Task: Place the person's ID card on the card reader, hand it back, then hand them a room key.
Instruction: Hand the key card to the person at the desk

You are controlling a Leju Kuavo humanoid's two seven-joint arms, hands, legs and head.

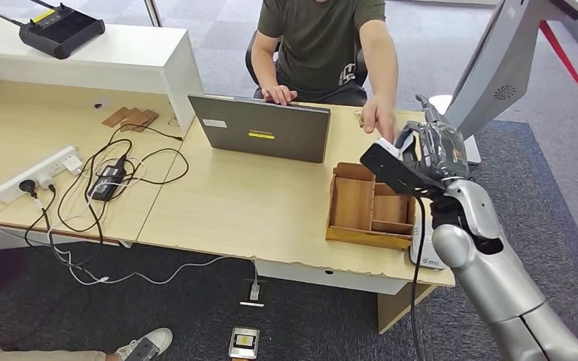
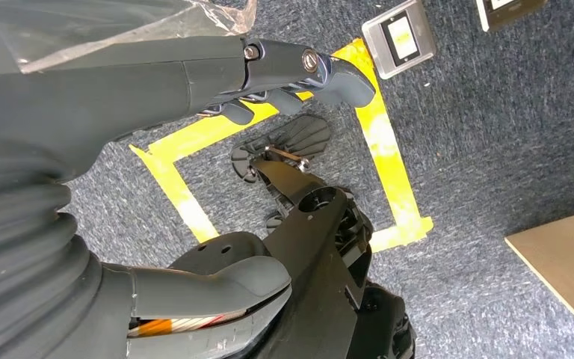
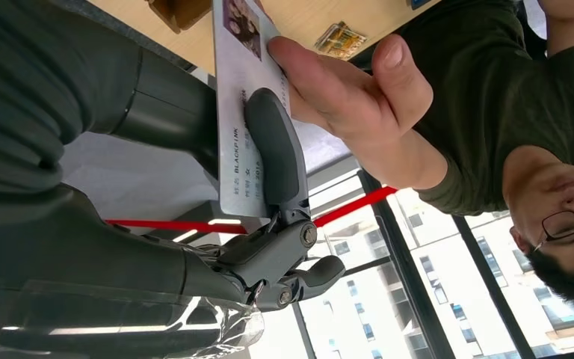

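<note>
A: What hides the white printed ID card [image 3: 233,112]?
B: A dark robot finger [image 3: 273,149] and the person's hand [image 3: 344,97] cover part of it; the edge cuts off its photo end.
A: And the white card reader [image 1: 426,252]?
B: Mostly hidden behind the silver right arm [image 1: 489,263], beside the wooden compartment tray [image 1: 369,207].

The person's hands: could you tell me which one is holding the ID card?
The hand by the robot hand holds the ID card; the other hand rests behind the laptop.

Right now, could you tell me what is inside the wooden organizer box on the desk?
The wooden organizer box shows several bare wooden compartments with nothing visible in them. Its far right corner is covered by the right hand, which holds the ID card there, so that part cannot be checked.
</note>
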